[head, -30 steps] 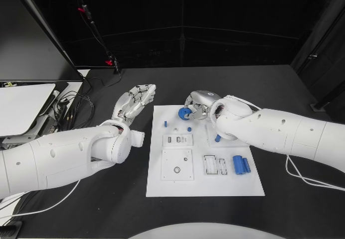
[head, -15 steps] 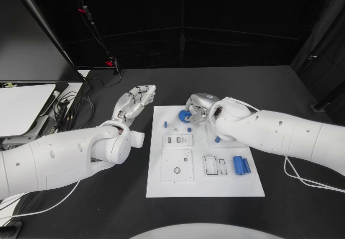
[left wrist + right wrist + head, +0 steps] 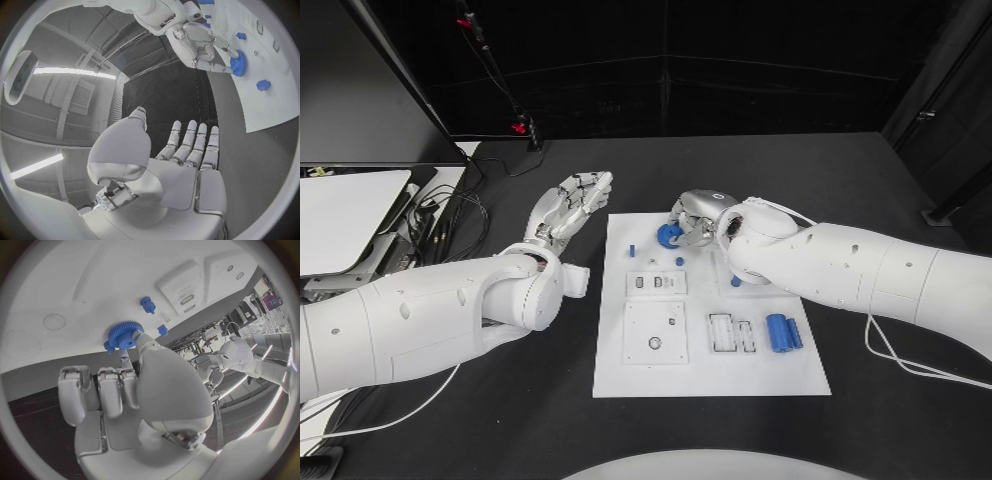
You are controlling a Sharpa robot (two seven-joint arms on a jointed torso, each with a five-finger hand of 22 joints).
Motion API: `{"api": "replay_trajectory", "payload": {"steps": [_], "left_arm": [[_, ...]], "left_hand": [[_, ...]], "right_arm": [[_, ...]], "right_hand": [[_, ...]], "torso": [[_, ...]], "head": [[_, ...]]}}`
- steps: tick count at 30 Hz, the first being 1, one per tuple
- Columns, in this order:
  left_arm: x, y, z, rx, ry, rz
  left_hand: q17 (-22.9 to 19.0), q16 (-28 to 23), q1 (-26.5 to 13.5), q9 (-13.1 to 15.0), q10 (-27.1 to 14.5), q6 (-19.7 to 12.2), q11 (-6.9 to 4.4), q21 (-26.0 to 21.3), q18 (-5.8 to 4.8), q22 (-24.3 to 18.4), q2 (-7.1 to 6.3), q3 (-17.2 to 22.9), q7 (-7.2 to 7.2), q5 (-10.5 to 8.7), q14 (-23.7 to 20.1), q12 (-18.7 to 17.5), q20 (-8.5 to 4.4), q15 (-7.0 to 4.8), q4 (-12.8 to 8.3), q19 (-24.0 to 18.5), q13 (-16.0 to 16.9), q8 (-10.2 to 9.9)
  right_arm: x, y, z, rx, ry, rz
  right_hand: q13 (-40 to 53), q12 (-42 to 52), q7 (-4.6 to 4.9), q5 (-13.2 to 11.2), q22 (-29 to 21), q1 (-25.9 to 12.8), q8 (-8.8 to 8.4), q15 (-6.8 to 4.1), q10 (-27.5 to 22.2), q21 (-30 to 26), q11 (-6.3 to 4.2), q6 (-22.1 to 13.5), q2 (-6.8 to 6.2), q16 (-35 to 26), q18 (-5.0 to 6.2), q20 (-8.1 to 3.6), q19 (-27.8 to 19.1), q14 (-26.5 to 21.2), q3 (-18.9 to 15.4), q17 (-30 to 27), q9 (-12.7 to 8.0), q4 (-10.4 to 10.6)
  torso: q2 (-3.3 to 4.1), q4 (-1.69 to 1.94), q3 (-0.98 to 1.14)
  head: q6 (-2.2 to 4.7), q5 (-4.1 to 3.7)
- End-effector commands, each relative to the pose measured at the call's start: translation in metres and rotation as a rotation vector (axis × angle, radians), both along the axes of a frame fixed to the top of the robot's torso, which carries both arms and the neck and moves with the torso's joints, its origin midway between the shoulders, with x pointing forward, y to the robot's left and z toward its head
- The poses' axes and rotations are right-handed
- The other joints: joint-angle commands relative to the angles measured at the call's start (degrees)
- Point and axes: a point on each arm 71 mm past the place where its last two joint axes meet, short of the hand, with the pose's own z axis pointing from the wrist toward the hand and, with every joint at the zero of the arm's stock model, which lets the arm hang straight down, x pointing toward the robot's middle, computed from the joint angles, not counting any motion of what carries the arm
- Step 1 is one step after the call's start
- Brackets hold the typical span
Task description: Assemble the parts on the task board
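A black table (image 3: 877, 170) holds the white task board (image 3: 711, 370) at its middle, with bare tabletop all around. The left hand (image 3: 574, 205) hovers beside the board's far left edge, fingers spread straight, holding nothing. The right hand (image 3: 700, 213), at the far edge, grips a blue gear (image 3: 669, 232).
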Motion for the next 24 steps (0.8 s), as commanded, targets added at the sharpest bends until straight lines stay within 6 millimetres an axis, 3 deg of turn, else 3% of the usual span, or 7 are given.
{"api": "replay_trajectory", "payload": {"steps": [1, 6, 14, 21, 24], "left_arm": [[-0.0058, -0.0008, 0.02, -0.062, -0.274, -0.023], [-0.0058, -0.0011, 0.02, -0.062, -0.273, -0.024], [-0.0055, -0.0007, 0.0199, -0.06, -0.273, -0.022], [-0.005, -0.0004, 0.0196, -0.058, -0.271, -0.02], [-0.0048, -0.0003, 0.0195, -0.058, -0.271, -0.02]], "left_hand": [[-0.08, 0.35, -0.07, -0.05, 0.32, 0.48, 0.1, 0.21, 0.86, -0.01, 0.41, 0.05, 8.94, 0.18, 0.19, 0.38, 0.36, 0.21, 0.0, -0.12, -0.06, 0.25], [-0.09, 0.35, -0.03, -0.11, 0.29, 0.46, 0.1, 0.23, 0.87, 0.0, 0.64, 0.03, 8.94, 0.27, 0.17, 0.39, 0.39, 0.23, 0.0, -0.15, -0.06, 0.24], [-0.09, 0.35, -0.03, -0.11, 0.29, 0.46, 0.1, 0.23, 0.87, 0.0, 0.64, 0.03, 8.94, 0.27, 0.17, 0.39, 0.39, 0.23, 0.0, -0.15, -0.06, 0.24], [-0.08, 0.36, 0.02, -0.16, 0.28, 0.46, 0.11, 0.27, 0.87, 0.02, 0.82, 0.01, 8.94, 0.34, 0.16, 0.4, 0.41, 0.25, 0.0, -0.15, -0.06, 0.24], [-0.08, 0.36, 0.04, -0.17, 0.27, 0.45, 0.11, 0.27, 0.88, 0.01, 0.85, 0.01, 8.94, 0.36, 0.16, 0.4, 0.42, 0.25, -0.01, -0.16, -0.06, 0.24]], "right_arm": [[0.0008, -0.0004, -0.0002, -0.012, 0.004, 0.003], [0.0004, 0.0007, -0.0021, -0.022, 0.019, 0.005], [-0.0005, 0.0007, -0.0037, -0.031, 0.03, 0.011], [-0.0026, -0.0001, -0.0024, -0.013, 0.012, 0.025], [-0.0044, -0.0009, -0.0011, 0.007, -0.007, 0.034]], "right_hand": [[15.08, 0.15, -0.77, -0.41, 15.06, -0.28, -1.38, -0.46, 5.96, 0.17, -0.93, -1.99, 0.08, 0.14, -0.42, -0.25, 5.97, 5.86, 0.03, 15.09, -0.22, -0.54], [15.08, 0.15, -2.11, -0.78, 15.06, -0.24, -2.86, -1.6, 5.96, 0.17, -2.39, -4.18, -0.1, 0.14, -0.42, -1.31, 5.97, 5.86, -0.03, 15.09, -0.13, -1.06], [15.08, 0.15, -5.16, -1.7, 15.06, 0.31, -5.51, -3.84, 5.96, 0.17, -5.03, -9.49, -0.35, 0.14, -0.42, -3.48, 5.97, 5.86, -0.34, 15.09, -0.16, -2.54], [15.08, 0.15, -5.53, -1.99, 15.06, 0.2, -5.69, -4.18, 5.96, 0.17, -5.38, -10.24, -0.43, 0.14, -0.42, -3.84, 5.97, 5.86, -0.51, 15.09, -0.17, -2.69], [15.08, 0.15, -6.05, -2.32, 15.06, -0.19, -6.25, -4.59, 5.96, 0.17, -5.8, -13.49, -0.55, 0.14, -0.42, -4.27, 5.97, 5.86, -0.88, 15.09, -0.4, -2.66]], "torso": [[0.01, -0.02, -0.02], [0.0, 0.0, 0.0], [0.0, 0.02, 0.02], [0.0, 0.0, 0.03], [-0.03, 0.03, 0.08]], "head": [[-0.01, 0.06], [-0.01, 0.12], [-0.09, 0.12], [-0.12, 0.21], [-0.07, 0.28]]}}
